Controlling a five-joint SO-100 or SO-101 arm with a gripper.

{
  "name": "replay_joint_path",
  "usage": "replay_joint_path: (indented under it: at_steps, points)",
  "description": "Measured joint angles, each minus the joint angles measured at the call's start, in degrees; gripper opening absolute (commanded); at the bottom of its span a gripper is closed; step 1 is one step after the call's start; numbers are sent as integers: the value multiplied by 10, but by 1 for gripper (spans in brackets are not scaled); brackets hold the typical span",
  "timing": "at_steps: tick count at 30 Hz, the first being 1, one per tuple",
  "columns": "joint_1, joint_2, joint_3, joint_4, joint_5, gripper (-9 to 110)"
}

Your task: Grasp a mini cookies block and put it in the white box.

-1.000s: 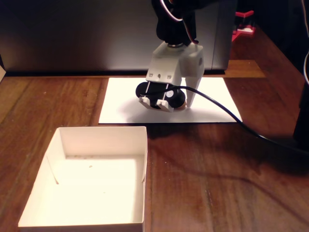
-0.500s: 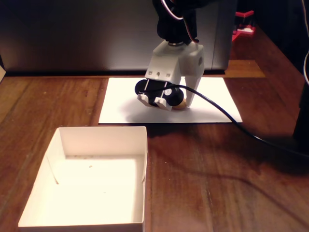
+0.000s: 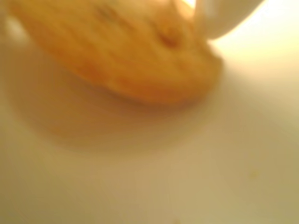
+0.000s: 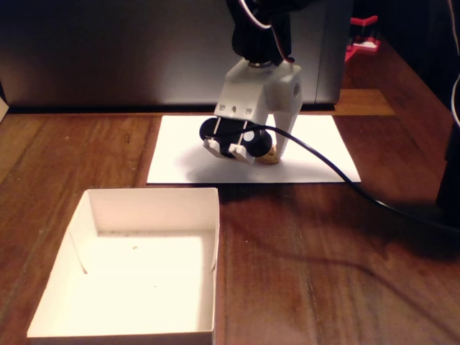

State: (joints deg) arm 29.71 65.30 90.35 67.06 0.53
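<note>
**Cookie right at the fingertips, box well off to the side**

Close-up from the wrist view: mini cookies block (image 3: 126,51) filling the upper half, round and flat, tan-brown with a couple of darker specks, slightly grainy baked surface, all pretty blurry. Smooth white plastic fingertip (image 3: 219,18) pressed against its upper right edge. Underneath, a plain matte white surface with a soft shadow below the cookie.

From the fixed view: gripper (image 4: 267,154) pointing down over the flat white paper sheet (image 4: 187,154), chunky white printed shell on top, black wrist camera hanging to the left of the fingers. Just a sliver of the cookie peeking out at the tips, tucked between the black part and the pointed white finger (image 4: 282,144). Looks lifted or tilted off the sheet in the wrist view, but too blurry to call. Fingers drawn in close around the cookie; only one of them seen actually touching it, so can't tell for sure whether it's properly pinched.

Thin black cable (image 4: 338,169) curving away from the fingers to the right across the dark wood-grain table (image 4: 323,259).

White box (image 4: 136,269) sitting well apart from the fingers, nearer the camera and to the left: shallow, square, thin folded cardboard walls, open top, a few tiny crumbs on its floor.
</note>
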Motion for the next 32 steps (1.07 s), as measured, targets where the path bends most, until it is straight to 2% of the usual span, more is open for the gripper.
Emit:
replay_joint_path:
  at_steps: [14,29,32]
  points:
    - [5,-19,-8,1,4,37]
    - [1,-10,-6,-55,17,36]
    - [1,-10,-6,-58,17,31]
